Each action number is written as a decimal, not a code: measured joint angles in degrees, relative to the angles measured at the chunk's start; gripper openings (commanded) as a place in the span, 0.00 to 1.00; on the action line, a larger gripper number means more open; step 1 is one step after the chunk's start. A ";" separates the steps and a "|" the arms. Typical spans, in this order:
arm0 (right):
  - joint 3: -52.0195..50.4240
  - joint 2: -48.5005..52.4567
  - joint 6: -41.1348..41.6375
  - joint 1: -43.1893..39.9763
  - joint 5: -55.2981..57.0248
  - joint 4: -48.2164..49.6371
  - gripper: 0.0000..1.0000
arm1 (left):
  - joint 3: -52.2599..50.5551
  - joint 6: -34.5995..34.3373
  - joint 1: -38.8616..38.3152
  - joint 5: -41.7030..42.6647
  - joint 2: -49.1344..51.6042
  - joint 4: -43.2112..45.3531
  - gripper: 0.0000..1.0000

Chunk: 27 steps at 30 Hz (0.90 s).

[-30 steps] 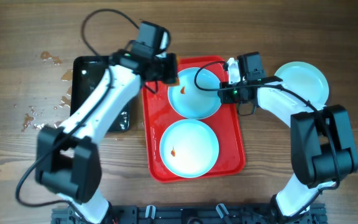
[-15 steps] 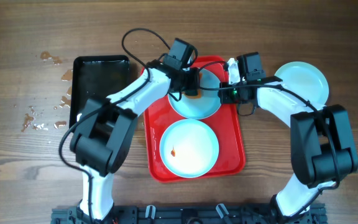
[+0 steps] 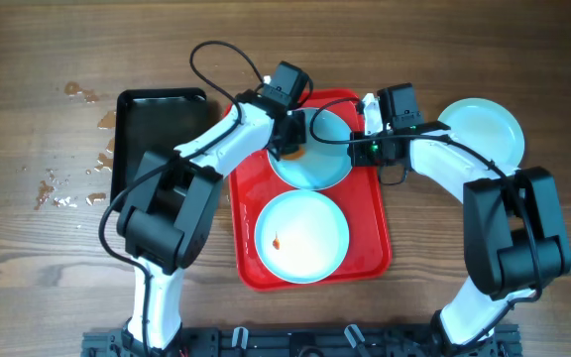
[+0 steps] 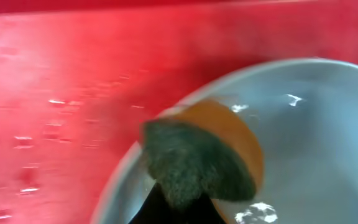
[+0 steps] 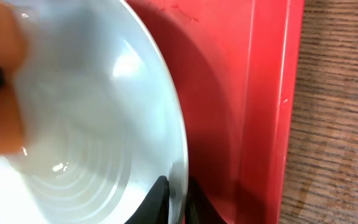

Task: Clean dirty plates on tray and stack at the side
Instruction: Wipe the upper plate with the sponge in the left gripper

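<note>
Scrub step. My left end effector [image 4: 179,208] grasps sponge [image 4: 201,158], pressed on upper plate [image 3: 325,164] in tray [image 3: 370,213]. Right end effector [image 5: 175,199] clamps that plate's rim. Next, probably: finish wiping, then lift onto side plate [image 3: 479,129], upper right.

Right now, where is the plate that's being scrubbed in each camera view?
Overhead: the plate sits at the far end of the red tray.
Left wrist: the plate fills the lower right, under the sponge.
Right wrist: the plate fills the left, its rim in the right claw.
Shared landmark: the red tray beneath it, in all three.
</note>
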 measured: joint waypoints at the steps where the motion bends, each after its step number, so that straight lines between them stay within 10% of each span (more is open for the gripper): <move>1: 0.04 0.00 0.00 0.00 -0.04 -0.11 0.11 | 0.00 0.20 0.31 -1.29 -0.09 -0.70 0.04; 27: 0.28 0.00 0.24 0.33 -1.44 -1.92 0.09 | 17.73 -0.72 9.66 -6.51 1.95 -28.20 0.04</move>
